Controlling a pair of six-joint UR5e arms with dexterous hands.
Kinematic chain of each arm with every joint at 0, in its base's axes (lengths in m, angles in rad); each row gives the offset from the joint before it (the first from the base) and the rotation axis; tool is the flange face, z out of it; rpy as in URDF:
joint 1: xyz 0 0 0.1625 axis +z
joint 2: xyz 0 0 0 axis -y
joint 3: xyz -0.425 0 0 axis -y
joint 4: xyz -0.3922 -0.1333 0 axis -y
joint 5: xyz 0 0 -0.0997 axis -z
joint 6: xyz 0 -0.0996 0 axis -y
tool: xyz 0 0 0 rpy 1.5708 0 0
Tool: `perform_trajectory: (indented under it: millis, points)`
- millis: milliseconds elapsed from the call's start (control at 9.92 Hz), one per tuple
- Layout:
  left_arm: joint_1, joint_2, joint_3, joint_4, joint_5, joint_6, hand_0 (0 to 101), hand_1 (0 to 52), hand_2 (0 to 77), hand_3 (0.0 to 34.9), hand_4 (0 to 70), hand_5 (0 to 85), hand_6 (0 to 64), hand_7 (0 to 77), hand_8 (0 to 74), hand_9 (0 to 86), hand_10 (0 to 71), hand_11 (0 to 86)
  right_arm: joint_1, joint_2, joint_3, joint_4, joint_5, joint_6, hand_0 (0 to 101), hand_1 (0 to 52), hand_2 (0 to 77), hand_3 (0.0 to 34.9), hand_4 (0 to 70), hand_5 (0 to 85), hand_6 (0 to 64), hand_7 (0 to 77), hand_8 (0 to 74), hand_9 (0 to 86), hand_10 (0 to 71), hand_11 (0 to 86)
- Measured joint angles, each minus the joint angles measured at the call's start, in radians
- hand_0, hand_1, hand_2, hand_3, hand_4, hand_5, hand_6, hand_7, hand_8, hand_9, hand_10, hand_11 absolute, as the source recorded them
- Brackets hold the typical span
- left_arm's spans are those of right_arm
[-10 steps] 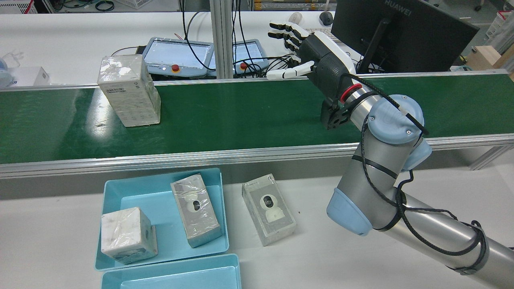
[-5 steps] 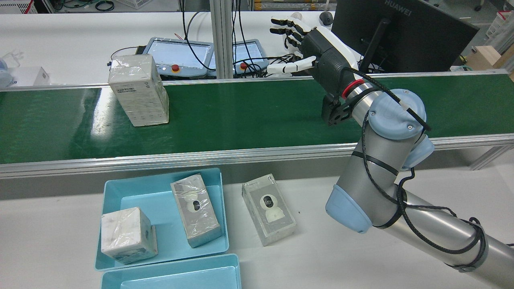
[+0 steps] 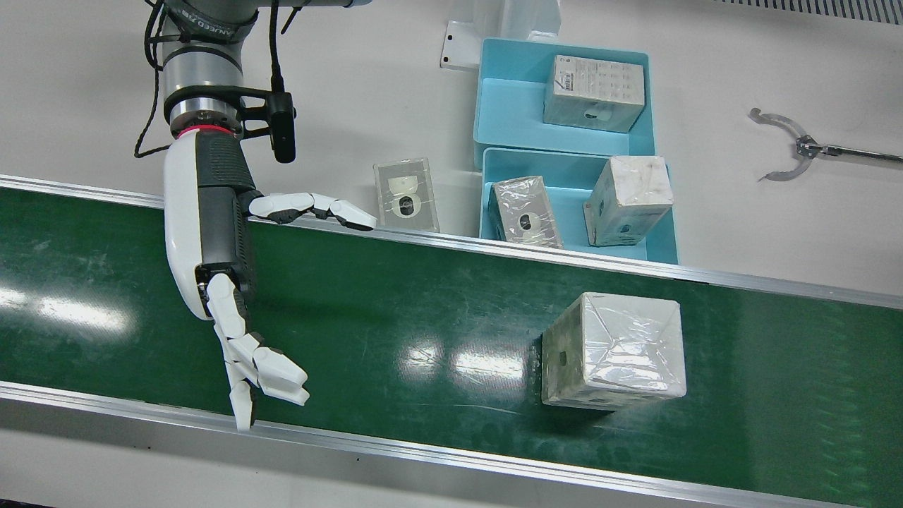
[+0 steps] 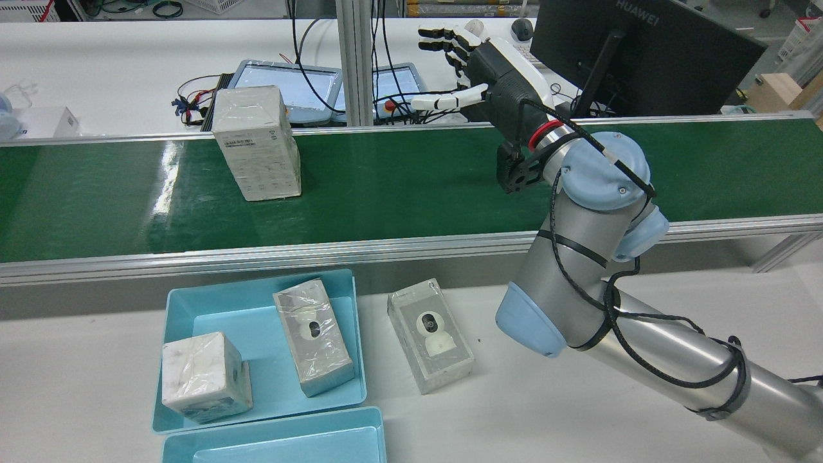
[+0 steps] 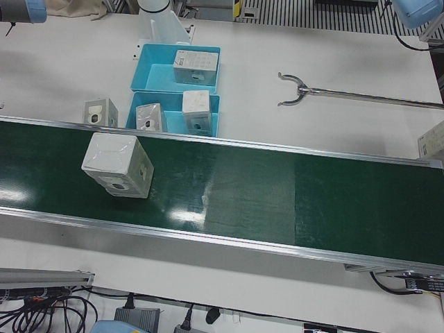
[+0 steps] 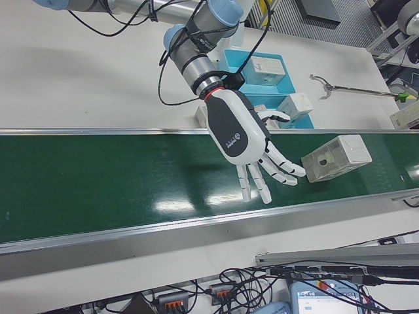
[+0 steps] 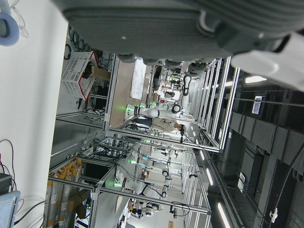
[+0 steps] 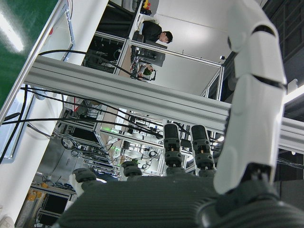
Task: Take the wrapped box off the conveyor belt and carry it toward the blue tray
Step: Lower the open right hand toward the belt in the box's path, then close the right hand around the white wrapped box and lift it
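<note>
The right hand (image 8: pixel 190 190) fills the bottom, one white finger (image 8: pixel 249 95) running up at 2 o'clock. An aluminium rail (image 8: pixel 118 90) crosses the middle. The green belt (image 8: pixel 19 33) sits at 10 o'clock, a person (image 8: pixel 156 32) at 12.

Green conveyor belt (image 3: pixel 423 296) carries wrapped box (image 3: pixel 612 351); white table (image 4: pixel 514 399) holds blue trays (image 4: pixel 193 302).

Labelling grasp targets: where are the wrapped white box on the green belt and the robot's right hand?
wrapped white box (image 3: pixel 612 351), front view, top face.
right hand (image 3: pixel 211 240), front view, back of palm.
</note>
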Motion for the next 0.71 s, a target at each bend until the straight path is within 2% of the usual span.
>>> perform_trajectory:
  millis: [403,504,705]
  points:
    - [0.0,0.0,0.0,0.0,0.0,0.0,0,0.0,0.5,0.0,0.5,0.5,0.5,0.5,0.5,0.0,0.0,0.0,-0.018,0.025,-0.065,0.039,0.0,0.005,45,14.2,20.2,30.0,7.6,23.5,0.0,22.4,0.0,5.4,1.6,2.7]
    - [0.0,0.0,0.0,0.0,0.0,0.0,0,0.0,0.5,0.0,0.5,0.5,0.5,0.5,0.5,0.0,0.0,0.0,-0.029,0.029,-0.089,0.056,0.0,0.007,46,14.2,19.6,29.9,4.9,23.5,0.0,22.4,0.0,5.4,1.6,2.7]
    - [0.0,0.0,0.0,0.0,0.0,0.0,0,0.0,0.5,0.0,0.5,0.5,0.5,0.5,0.5,0.5,0.5,0.0,-0.046,0.031,-0.14,0.102,0.0,0.01,46,14.2,18.5,30.0,6.5,24.0,0.0,22.4,0.0,5.4,0.5,2.7]
